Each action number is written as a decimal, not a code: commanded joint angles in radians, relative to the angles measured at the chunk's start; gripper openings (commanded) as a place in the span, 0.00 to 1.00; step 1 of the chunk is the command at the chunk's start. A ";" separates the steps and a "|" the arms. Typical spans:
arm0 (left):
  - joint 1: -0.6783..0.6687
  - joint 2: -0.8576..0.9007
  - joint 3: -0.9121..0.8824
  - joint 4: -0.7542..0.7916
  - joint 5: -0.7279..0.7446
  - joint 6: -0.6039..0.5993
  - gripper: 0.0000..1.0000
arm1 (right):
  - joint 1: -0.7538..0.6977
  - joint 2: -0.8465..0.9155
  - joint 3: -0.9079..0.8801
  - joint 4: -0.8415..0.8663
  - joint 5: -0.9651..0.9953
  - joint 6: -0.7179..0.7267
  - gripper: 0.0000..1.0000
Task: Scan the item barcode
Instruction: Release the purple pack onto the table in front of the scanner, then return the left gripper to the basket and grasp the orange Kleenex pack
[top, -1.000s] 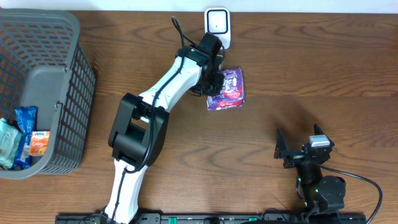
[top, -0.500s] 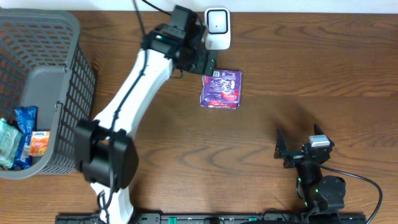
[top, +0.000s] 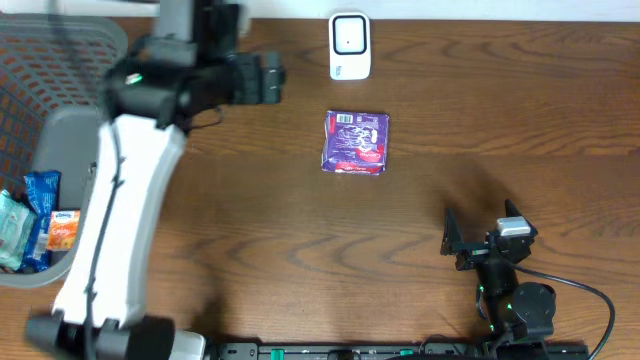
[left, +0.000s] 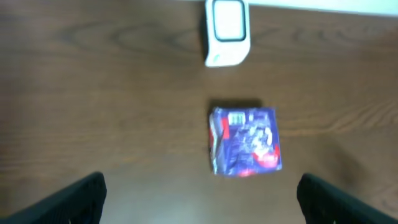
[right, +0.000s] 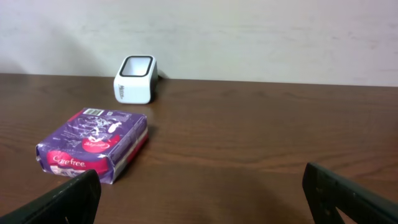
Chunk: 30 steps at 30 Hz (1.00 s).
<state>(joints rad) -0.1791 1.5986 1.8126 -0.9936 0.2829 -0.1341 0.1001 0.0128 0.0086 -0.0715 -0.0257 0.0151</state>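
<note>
One purple packet (left: 245, 142) well ahead of spread left fingers (left: 74, 199)

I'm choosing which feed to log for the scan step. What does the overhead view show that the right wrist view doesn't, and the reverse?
Only overhead: the grey basket holding snack packets at far left, and the left arm over that side. Only right wrist: the higher part of the pale wall behind the table, and the lettered near side of the purple package. Both: that package lying flat on the table, apart from the white scanner.
</note>
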 joint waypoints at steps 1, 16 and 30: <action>0.037 -0.070 0.024 -0.053 -0.007 0.030 0.98 | -0.009 -0.001 -0.003 -0.003 0.005 0.014 0.99; 0.338 -0.149 0.024 -0.173 -0.053 -0.292 0.98 | -0.009 -0.001 -0.003 -0.003 0.005 0.014 0.99; 0.556 -0.148 0.024 0.001 0.029 -0.351 0.98 | -0.009 -0.001 -0.003 -0.003 0.005 0.014 0.99</action>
<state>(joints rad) 0.3332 1.4528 1.8153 -1.0096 0.3122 -0.4538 0.1001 0.0128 0.0086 -0.0719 -0.0261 0.0154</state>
